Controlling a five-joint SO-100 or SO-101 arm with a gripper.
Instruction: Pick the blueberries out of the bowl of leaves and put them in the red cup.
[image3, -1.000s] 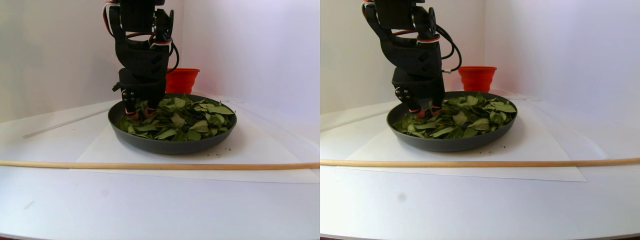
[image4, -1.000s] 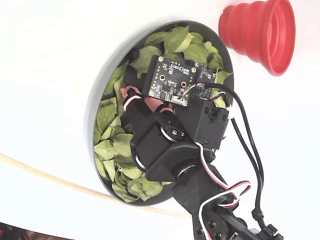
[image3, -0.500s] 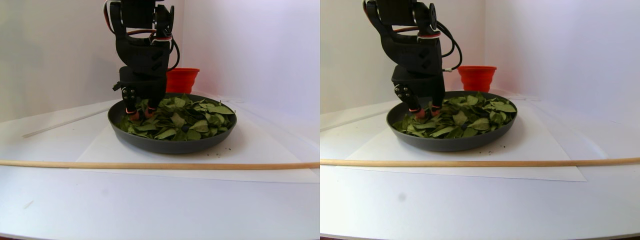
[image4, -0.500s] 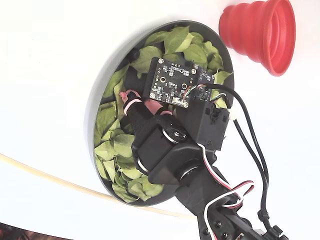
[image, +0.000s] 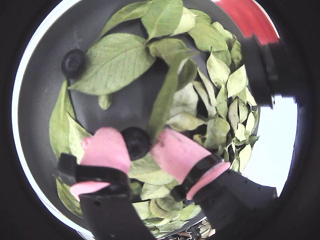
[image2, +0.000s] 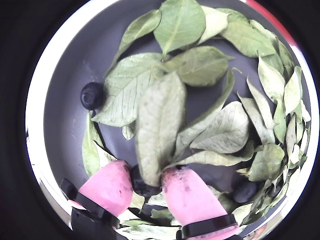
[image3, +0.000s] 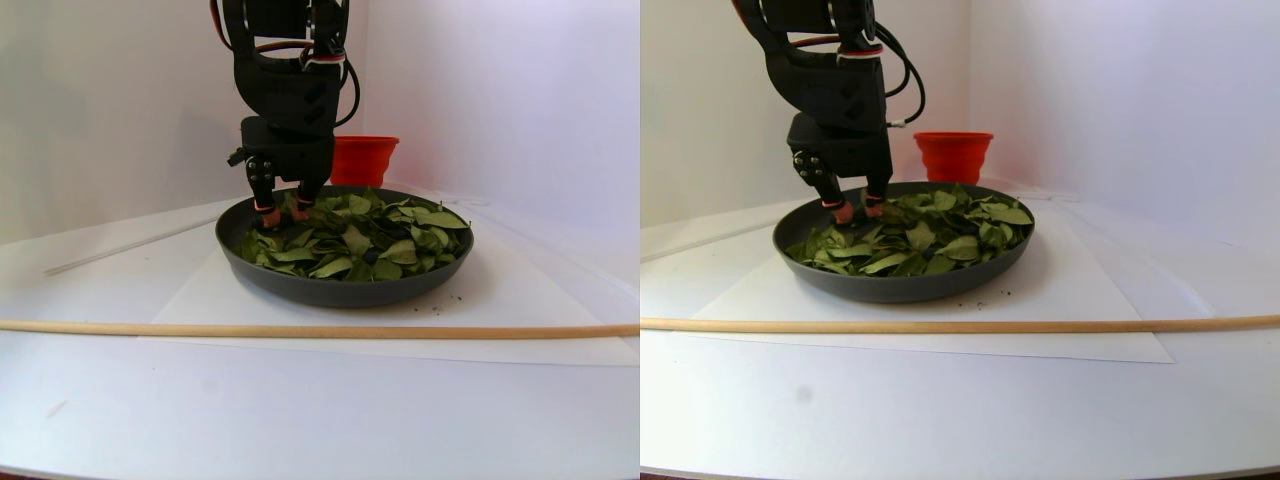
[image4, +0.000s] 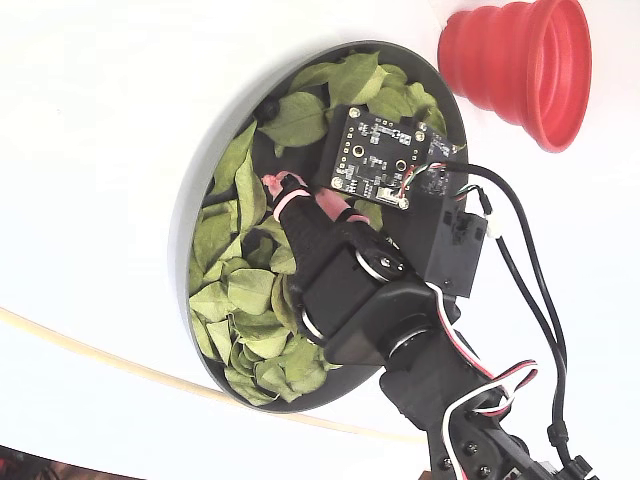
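My gripper (image: 135, 143) is shut on one of the blueberries (image: 136, 141), a dark round berry pinched between the pink fingertips (image2: 112, 187). A long leaf (image2: 159, 125) leans against the fingers. The gripper (image3: 281, 213) hangs just above the leaves (image3: 380, 240) at the left back of the dark bowl (image3: 340, 290). A second berry (image: 73, 62) lies on bare bowl floor near the rim (image2: 65, 100), and a third (image2: 245, 191) sits among the leaves. The red cup (image4: 520, 65) stands beside the bowl (image4: 190, 220), behind it in the stereo pair view (image3: 363, 160).
A thin wooden stick (image3: 300, 331) lies across the table in front of the bowl. A white sheet (image3: 520, 290) lies under the bowl. White walls close off the back. The arm's cables and circuit board (image4: 375, 160) hang over the bowl.
The gripper has risen out of the leaves with the berry between its fingers and shifted slightly towards the cup side of the bowl.
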